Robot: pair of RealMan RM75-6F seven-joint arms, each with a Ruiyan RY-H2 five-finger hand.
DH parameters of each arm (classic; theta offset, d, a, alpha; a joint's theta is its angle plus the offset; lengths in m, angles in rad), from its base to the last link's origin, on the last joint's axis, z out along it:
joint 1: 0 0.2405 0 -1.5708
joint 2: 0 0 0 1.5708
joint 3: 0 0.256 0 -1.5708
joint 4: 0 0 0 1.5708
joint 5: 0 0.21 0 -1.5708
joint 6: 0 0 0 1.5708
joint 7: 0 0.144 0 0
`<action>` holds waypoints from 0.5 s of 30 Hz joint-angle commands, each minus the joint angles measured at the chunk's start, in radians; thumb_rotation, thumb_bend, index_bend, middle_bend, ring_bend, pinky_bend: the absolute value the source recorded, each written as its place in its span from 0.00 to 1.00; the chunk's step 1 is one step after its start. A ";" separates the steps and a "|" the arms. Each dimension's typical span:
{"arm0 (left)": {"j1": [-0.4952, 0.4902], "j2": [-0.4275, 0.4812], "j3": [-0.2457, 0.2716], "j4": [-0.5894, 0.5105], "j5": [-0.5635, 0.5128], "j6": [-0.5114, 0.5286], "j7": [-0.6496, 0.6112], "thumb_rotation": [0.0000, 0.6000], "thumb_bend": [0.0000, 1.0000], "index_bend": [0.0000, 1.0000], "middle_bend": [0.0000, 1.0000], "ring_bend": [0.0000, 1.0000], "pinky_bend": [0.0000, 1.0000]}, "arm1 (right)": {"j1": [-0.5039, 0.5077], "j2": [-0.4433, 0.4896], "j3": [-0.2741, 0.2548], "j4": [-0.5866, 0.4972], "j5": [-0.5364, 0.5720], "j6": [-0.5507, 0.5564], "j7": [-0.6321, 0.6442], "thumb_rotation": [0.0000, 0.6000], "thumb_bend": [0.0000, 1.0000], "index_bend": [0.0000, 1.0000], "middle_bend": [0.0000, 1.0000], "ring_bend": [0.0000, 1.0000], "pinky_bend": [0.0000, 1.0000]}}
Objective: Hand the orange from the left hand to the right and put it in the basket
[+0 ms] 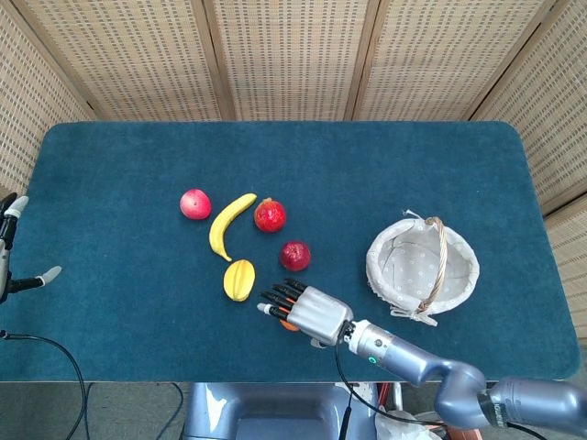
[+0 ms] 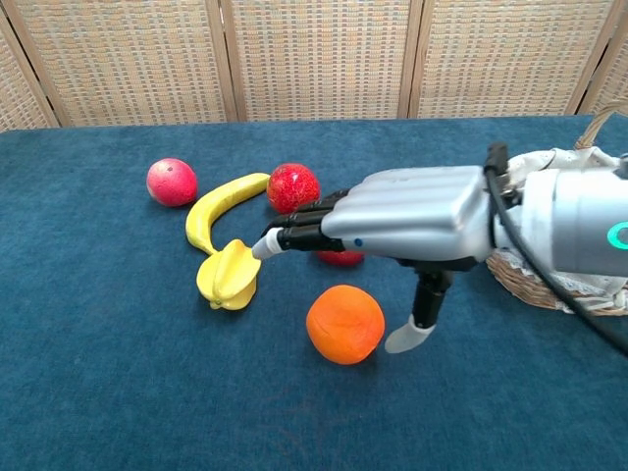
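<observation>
The orange (image 2: 344, 324) lies on the blue table near the front edge, right of the yellow starfruit (image 2: 229, 276). My right hand (image 2: 412, 221) hovers palm down just above it, fingers stretched out flat toward the starfruit and thumb hanging down beside the orange, holding nothing. In the head view the right hand (image 1: 303, 312) covers most of the orange (image 1: 288, 324). My left hand (image 1: 5, 261) stays at the table's far left edge, fingers apart and empty. The cloth-lined wicker basket (image 1: 376, 261) stands at the right.
A banana (image 1: 229, 225), a pinkish-red fruit (image 1: 195, 203), a red fruit (image 1: 270, 215) and a dark red fruit (image 1: 294, 256) lie left of centre, just behind the hand. Woven screens stand along the table's back.
</observation>
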 commanded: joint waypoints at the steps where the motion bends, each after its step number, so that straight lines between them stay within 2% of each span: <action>1: 0.002 0.000 -0.003 0.001 0.001 -0.004 -0.003 1.00 0.00 0.00 0.00 0.00 0.00 | 0.049 -0.074 0.000 0.074 0.043 -0.023 -0.048 1.00 0.00 0.00 0.01 0.00 0.11; 5: 0.005 0.002 -0.009 0.003 0.001 -0.009 -0.007 1.00 0.00 0.00 0.00 0.00 0.00 | 0.074 -0.124 -0.013 0.134 0.073 -0.030 -0.081 1.00 0.00 0.06 0.05 0.00 0.13; 8: 0.007 0.003 -0.012 0.003 0.001 -0.014 -0.010 1.00 0.00 0.00 0.00 0.00 0.00 | 0.086 -0.151 -0.025 0.172 0.093 -0.032 -0.103 1.00 0.00 0.14 0.13 0.04 0.19; 11: 0.008 0.004 -0.017 0.004 -0.001 -0.023 -0.014 1.00 0.00 0.00 0.00 0.00 0.00 | 0.091 -0.183 -0.056 0.214 0.106 -0.030 -0.119 1.00 0.05 0.25 0.25 0.16 0.30; 13: 0.008 0.004 -0.017 0.004 0.000 -0.028 -0.013 1.00 0.00 0.00 0.00 0.00 0.00 | 0.088 -0.199 -0.064 0.227 0.101 -0.007 -0.113 1.00 0.16 0.38 0.39 0.29 0.41; 15: 0.009 0.007 -0.019 0.001 0.000 -0.034 -0.016 1.00 0.00 0.00 0.00 0.00 0.00 | 0.083 -0.208 -0.068 0.234 0.079 0.029 -0.094 1.00 0.26 0.48 0.48 0.37 0.51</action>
